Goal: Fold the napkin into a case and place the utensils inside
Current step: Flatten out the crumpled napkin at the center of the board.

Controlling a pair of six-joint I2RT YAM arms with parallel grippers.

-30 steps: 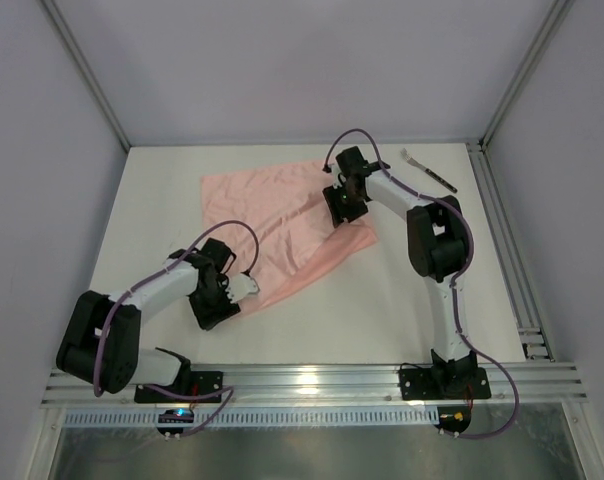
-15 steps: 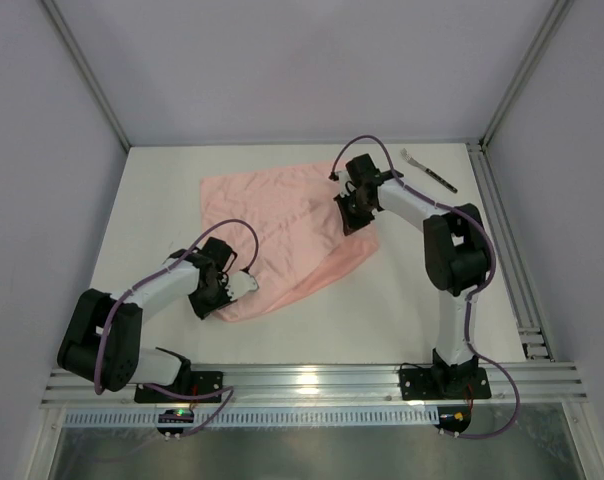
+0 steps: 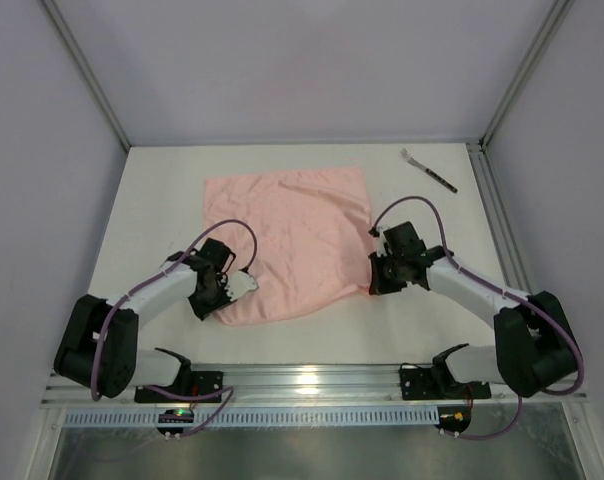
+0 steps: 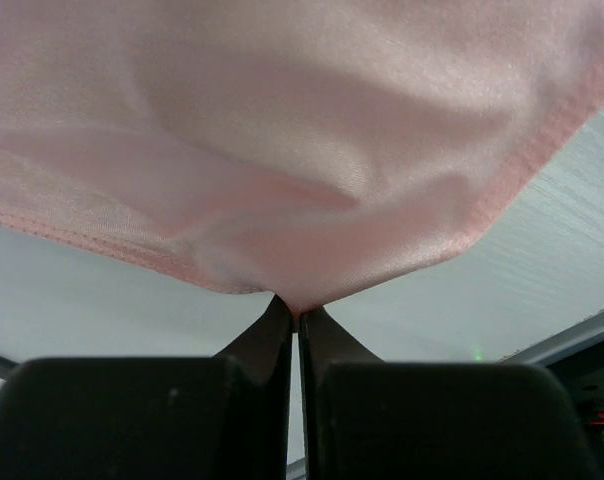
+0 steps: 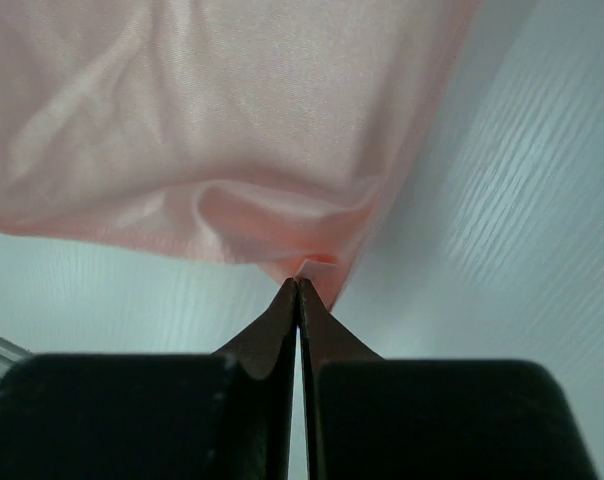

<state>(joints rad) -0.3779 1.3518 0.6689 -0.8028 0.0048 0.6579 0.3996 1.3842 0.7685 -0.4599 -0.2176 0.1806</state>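
Note:
The salmon-pink napkin lies spread over the middle of the white table, roughly square, not folded into a case. My left gripper is shut on its near-left corner, the cloth pinched between the tips. At the near-right corner my right gripper is shut too, with the napkin's corner caught in its tips. The fork, silvery head and dark handle, lies apart from the cloth at the far right of the table.
A metal rail runs along the table's right edge just beyond the fork. Grey walls close the back and both sides. The arms' bases sit on the rail at the near edge.
Both grippers went from open to shut on napkin corners. The right arm pulled its corner from the far middle toward the near right, spreading the crumpled cloth flatter. The left gripper barely moved.

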